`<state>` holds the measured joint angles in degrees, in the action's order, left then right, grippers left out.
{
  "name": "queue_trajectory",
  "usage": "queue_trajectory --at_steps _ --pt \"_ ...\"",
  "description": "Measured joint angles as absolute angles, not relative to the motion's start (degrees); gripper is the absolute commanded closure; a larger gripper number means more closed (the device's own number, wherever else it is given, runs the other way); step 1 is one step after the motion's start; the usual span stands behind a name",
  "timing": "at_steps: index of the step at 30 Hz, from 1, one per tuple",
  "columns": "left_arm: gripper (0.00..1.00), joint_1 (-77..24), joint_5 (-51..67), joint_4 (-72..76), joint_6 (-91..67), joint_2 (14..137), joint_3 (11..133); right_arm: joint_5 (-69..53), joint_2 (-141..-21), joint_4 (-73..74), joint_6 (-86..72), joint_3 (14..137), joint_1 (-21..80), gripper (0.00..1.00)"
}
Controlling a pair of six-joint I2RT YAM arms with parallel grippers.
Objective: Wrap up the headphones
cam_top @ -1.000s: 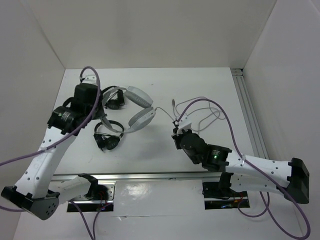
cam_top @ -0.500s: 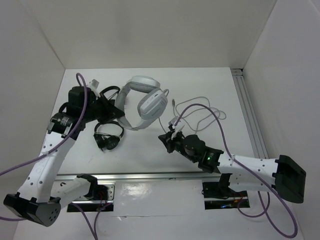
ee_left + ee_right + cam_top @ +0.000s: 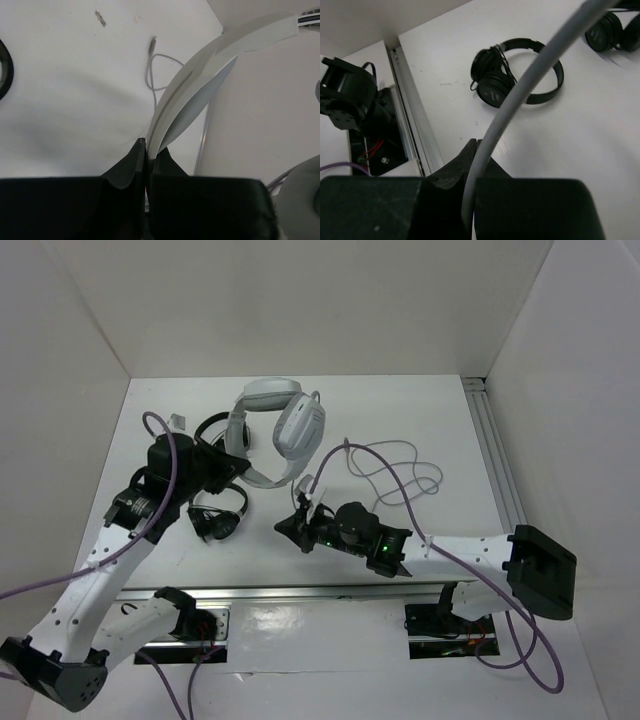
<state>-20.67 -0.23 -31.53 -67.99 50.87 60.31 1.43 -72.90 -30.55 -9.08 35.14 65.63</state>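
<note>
Light-grey over-ear headphones (image 3: 300,428) are rising upright at upper centre instead of lying flat; left fingers (image 3: 127,165) are pinching their wide headband (image 3: 220,55), right fingers (image 3: 455,170) are gripping the thin grey cable (image 3: 520,90), drawing it leftward for winding.

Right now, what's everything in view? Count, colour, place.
white headphones: 1, light grey-white, far centre, headband in left pincer
cable: 1, thin grey, loops right of the white headphones
black headphones: 2, black, left side, one nearer, one farther back
table: 1, white, under everything
rails: 2, silver, table's right and near edges
left pincer: 1, black, shut on the headband
right pincer: 1, black, shut on the cable
</note>
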Motion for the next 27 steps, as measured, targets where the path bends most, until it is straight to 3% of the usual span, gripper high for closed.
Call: queue_trajectory --at_steps 9,15,27 --pt "1.0 -26.09 -13.63 -31.73 -69.28 56.38 56.47 -0.75 -76.99 -25.21 -7.79 43.09 67.0 1.0" --pt "1.0 -32.49 -28.1 -39.29 -69.38 60.49 61.54 -1.56 -76.31 -20.29 -5.96 44.27 67.88 1.0" --pt "1.0 -36.91 -37.45 -43.72 -67.42 64.16 60.38 -18.87 -73.52 -21.08 -5.43 44.27 67.2 0.91"
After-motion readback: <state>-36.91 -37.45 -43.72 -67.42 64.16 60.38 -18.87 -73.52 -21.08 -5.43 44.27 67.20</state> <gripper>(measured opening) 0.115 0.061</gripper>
